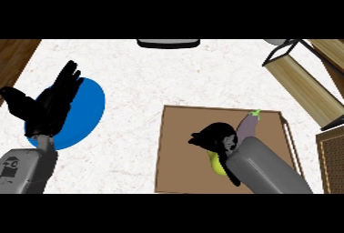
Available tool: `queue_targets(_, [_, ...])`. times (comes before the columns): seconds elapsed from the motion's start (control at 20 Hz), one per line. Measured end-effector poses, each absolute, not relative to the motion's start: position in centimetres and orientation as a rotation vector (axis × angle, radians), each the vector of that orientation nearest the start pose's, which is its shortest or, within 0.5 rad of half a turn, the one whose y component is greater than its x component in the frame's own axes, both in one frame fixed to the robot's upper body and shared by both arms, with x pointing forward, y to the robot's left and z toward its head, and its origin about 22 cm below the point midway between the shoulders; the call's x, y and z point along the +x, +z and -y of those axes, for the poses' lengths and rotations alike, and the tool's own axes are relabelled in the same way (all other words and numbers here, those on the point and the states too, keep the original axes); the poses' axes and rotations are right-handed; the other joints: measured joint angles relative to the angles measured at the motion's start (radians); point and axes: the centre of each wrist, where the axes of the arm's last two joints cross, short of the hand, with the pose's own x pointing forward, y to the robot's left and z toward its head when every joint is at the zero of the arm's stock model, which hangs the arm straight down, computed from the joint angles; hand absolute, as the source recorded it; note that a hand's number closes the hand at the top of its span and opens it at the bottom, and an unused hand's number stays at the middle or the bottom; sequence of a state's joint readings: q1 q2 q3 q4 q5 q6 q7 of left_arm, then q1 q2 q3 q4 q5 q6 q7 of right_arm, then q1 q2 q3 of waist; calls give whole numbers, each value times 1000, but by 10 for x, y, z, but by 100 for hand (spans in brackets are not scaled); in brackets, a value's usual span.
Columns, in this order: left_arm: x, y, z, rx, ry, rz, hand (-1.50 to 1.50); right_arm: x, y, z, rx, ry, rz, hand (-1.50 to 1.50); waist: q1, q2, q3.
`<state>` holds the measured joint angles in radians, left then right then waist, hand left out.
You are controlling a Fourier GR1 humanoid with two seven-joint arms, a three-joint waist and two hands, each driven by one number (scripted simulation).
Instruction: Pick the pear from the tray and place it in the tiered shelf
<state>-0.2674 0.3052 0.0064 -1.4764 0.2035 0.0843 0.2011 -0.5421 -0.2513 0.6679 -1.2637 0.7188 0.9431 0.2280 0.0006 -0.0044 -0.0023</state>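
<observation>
Head view: we see the right hand (pixel 216 136) curled over the pear (pixel 218 166) on the brown tray (pixel 176 150). Only a yellow-green sliver shows beneath the hand and forearm, so we can't tell its long axis or heading. A purple eggplant (pixel 250 125) lies just beside the hand, green stem toward the counter's far edge. Left hand (pixel 48 103) rests with fingers spread over the blue plate (pixel 91 111). The tiered shelf (pixel 302 86) is cut off at right.

Yellow-green pear (pixel 217 164) on brown tray (pixel 176 150), mostly hidden, tiered shelf (pixel 304 86) at right
</observation>
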Motion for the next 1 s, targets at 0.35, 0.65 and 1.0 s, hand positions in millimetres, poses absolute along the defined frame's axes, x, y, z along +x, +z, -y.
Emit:
queue_targets(0.35, [302, 65, -271, 78, -59, 1531, 0, 308, 24, 113, -184, 2105, 695, 150, 5, -16, -5])
queue_targets(0.65, [300, 67, -277, 89, -52, 1534, 0, 303, 20, 120, -222, 2108, 812, 150, 1, -14, -6])
queue_targets(1.0, [293, 67, -287, 111, -25, 1518, 0, 265, 5, 127, -485, 1729, 1087, 150, -24, -12, 0])
